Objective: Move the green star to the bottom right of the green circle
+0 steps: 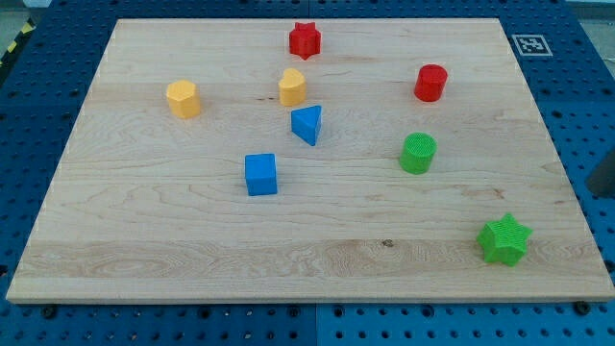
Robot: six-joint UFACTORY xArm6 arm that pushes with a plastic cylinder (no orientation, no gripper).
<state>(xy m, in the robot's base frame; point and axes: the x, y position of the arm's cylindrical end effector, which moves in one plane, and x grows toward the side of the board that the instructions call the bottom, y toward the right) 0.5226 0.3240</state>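
Eight blocks sit on the wooden board, two of each colour. Red: a star near the view's top and a cylinder toward the right. Yellow: a hexagon-like block at the left and a rounder one near the middle (its exact shape is hard to make out). Blue: a triangle just below that yellow block, and a cube lower left of it. Green: the green circle, a ribbed cylinder, right of centre, and the green star well apart from it, near the board's bottom right corner, to the circle's lower right.

The blocks look like matte plastic with fine ridges; the board is pale, straight-grained wood lying on a blue perforated table.

A dark shape shows at the view's right edge, cut off by the frame; I cannot tell whether it is my rod.
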